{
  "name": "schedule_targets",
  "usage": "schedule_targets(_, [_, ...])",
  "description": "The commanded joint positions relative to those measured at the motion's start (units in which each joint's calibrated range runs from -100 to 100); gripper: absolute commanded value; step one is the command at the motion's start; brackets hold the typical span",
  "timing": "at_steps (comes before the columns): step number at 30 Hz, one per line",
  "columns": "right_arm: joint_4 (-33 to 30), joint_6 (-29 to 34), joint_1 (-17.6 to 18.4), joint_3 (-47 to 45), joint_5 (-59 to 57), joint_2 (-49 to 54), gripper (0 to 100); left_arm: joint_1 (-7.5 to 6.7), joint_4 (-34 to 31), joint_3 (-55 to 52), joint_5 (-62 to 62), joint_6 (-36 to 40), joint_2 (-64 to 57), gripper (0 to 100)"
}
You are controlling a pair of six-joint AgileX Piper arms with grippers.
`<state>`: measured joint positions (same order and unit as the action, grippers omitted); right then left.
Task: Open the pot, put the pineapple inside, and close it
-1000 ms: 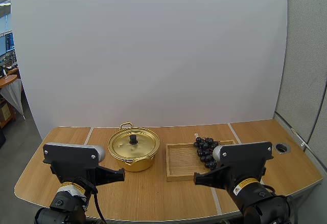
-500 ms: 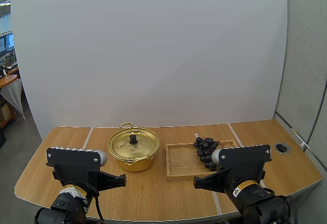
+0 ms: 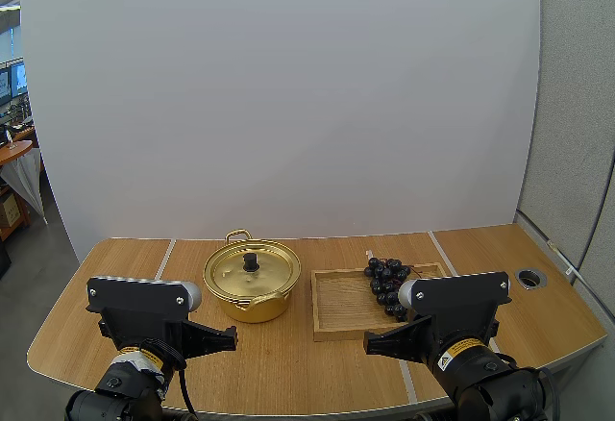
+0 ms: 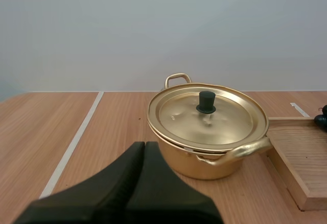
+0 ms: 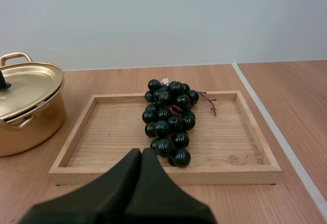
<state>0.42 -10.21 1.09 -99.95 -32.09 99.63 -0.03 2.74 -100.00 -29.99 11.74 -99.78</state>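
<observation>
High view: a lidded golden metal pot point(image 3: 252, 286) is seen beside a shallow wooden tray point(image 3: 336, 313) holding a bunch of dark grapes point(image 3: 386, 282). Left wrist view: the left gripper point(image 4: 144, 144) is clenched empty before the pot. Right wrist view: the right gripper point(image 5: 141, 151) is clenched likewise, the pot cut off.

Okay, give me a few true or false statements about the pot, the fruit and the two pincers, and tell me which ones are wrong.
1. The lid sits on the pot. True.
2. The grapes lie inside the pot. False: they lie on the wooden tray, beside the pot.
3. The left pincer grips the lid. False: it is shut on nothing, apart from the pot.
4. The right pincer is shut and holds nothing. True.
5. A pineapple lies on the tray. False: the fruit on it is a bunch of dark grapes.
</observation>
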Motion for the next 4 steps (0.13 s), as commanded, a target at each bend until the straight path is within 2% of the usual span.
schedule_targets(1, [0.1,-0.2,-0.1,0.0,0.5,0.4,0,-0.24,0.0,0.0,1.4,0.5,-0.2,0])
schedule_targets(4, [0.1,-0.2,-0.1,0.0,0.5,0.4,0,-0.24,0.0,0.0,1.4,0.5,-0.2,0])
